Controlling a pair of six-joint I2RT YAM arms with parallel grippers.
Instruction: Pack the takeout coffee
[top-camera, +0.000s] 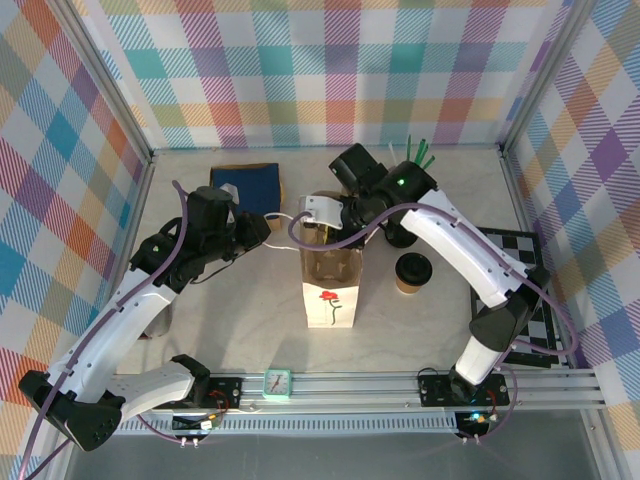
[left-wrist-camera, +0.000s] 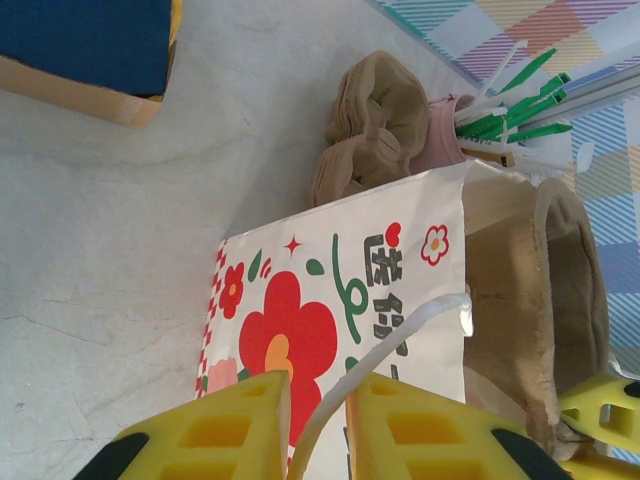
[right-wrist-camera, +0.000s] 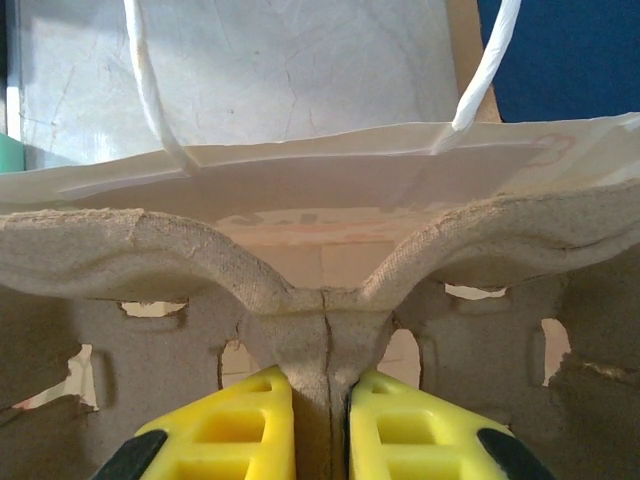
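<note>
Left gripper (left-wrist-camera: 318, 432): closed on the white handle (left-wrist-camera: 398, 338) of the bag (top-camera: 328, 296), with the strip pinched between both fingers.

Right gripper (right-wrist-camera: 322, 425): clamped on the centre ridge of the carrier (right-wrist-camera: 320, 300) (moulded brown pulp), which sits in the bag's open mouth.

The bag stands upright on the table (top-camera: 240, 320), its flower print facing the arm bases.

Coffee (top-camera: 412, 268): upright on the table, lid on, just right of the bag and not touching it.

White arm links (top-camera: 462, 248), black joints (top-camera: 85, 418), purple cables (top-camera: 181, 200), green light (top-camera: 401, 182), yellow tool fingers (right-wrist-camera: 235, 430) with hollow cells
</note>
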